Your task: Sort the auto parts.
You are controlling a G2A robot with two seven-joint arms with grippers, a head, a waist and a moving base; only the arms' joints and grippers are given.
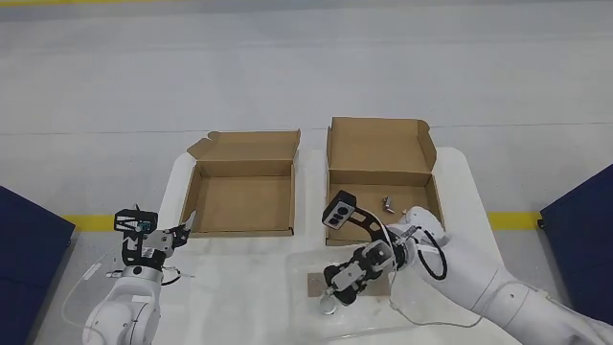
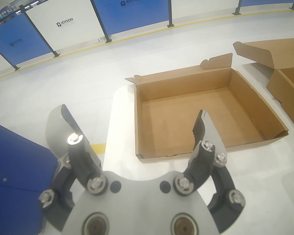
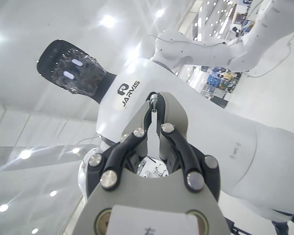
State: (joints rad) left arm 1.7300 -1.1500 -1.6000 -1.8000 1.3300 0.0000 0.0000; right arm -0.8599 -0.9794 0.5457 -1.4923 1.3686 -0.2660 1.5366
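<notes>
**Q:** Fig. 1. What does your right tool carry?

**A:** It is clamped on a small threaded metal part, which is pinched only at the very tips. Directly beneath the tool, a flat brown sheet lies on the surface.

**Q:** Where should the part go?

**A:** In my judgement, into the right box, just beyond the tool. A small metal piece lies on that box's floor. The left box stands farther off to the side.

**Q:** How is this step done well?

**A:** The hold is shallow, so I would travel slowly with a firm clamp. I would pass above the box's near wall and lower the part close to the floor. Only then would I part the tips. Dropped from height, the part would probably bounce or roll.

**Q:** And your left tool?

**A:** It is farthest off, at the opposite edge of the surface. Its tips stand wide apart and hold nothing.
</notes>
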